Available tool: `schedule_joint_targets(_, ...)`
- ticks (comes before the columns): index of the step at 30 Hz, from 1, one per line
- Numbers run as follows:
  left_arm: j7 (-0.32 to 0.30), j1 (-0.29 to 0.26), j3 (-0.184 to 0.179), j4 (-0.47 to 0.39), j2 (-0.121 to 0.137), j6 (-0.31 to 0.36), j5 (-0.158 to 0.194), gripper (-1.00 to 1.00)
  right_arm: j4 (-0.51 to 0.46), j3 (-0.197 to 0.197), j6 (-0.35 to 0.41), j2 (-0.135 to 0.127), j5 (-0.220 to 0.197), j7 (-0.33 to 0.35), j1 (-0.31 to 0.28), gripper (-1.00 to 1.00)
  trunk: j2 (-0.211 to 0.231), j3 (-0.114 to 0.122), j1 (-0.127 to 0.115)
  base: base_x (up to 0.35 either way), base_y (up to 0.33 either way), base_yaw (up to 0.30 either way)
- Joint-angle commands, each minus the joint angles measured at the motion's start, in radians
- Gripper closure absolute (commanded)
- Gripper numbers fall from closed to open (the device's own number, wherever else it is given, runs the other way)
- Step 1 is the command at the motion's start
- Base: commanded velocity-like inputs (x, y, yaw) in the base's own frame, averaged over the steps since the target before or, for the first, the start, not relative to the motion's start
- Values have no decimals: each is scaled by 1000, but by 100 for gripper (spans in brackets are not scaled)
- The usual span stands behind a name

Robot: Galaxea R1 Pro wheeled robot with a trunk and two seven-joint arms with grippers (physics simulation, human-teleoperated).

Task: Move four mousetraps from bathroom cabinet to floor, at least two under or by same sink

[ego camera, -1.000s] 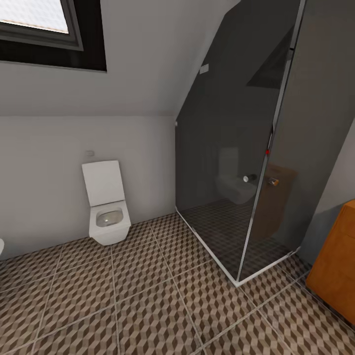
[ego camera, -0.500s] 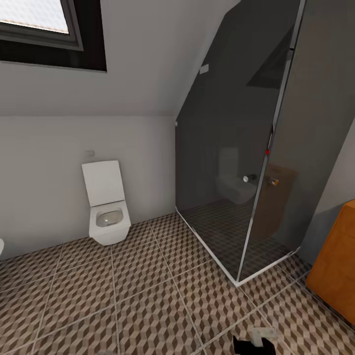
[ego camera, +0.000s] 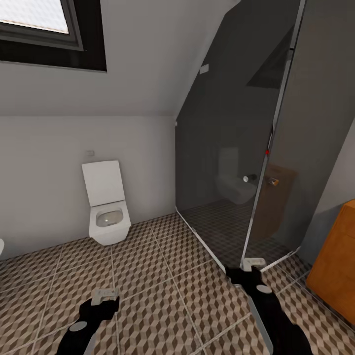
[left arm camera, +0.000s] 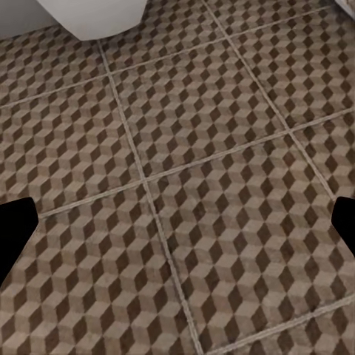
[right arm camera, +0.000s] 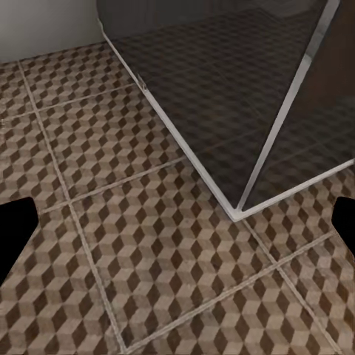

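The mousetraps are out of view. The cabinet (ego camera: 337, 268) is an orange-brown wooden block at the right edge of the head view, and only its corner is visible. The cube-patterned bathroom floor (ego camera: 162, 301) spreads across the foreground. My left gripper (ego camera: 105, 295) hangs over the floor at the lower left. My right gripper (ego camera: 253, 265) is beside the shower's near corner. In the left wrist view the left gripper (left arm camera: 177, 229) has its dark fingertips (left arm camera: 15, 237) far apart over bare tiles (left arm camera: 207, 185). The right gripper (right arm camera: 177, 229) is equally wide over the floor (right arm camera: 148, 251). A white rounded sliver (ego camera: 1, 246), perhaps the sink, touches the left edge.
A white squarish toilet (ego camera: 108, 217) with its lid up stands against the back wall, and its base (left arm camera: 92, 15) appears in the left wrist view. Dark tinted glass shower panels (ego camera: 231, 172) with a pale floor frame (right arm camera: 188, 170) fill the right half, under a sloping ceiling.
Both arms have risen into the head view from the bottom edge, the right one first. The room and camera have not shifted.
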Motion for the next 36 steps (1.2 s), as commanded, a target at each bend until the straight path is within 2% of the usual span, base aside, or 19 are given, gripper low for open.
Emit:
schedule_joint_targets(1,3,-1,-1,-1,1,4,1,-100,-4,5,0,0,0,-4,-2,-100,-1,-1,0,0,0,0)
schedule_joint_targets(15,-32,-2,-7,-13,3,-24,1,-100,-7,19,-37,3,-2,-7,-8,-100,-1,-1,0,0,0,0)
schedule_joint_targets(36,-34,-2,-13,14,2,-27,-3,-100,29,20,-38,11,-2,-8,-8,-100,-1,-1,0,0,0,0)
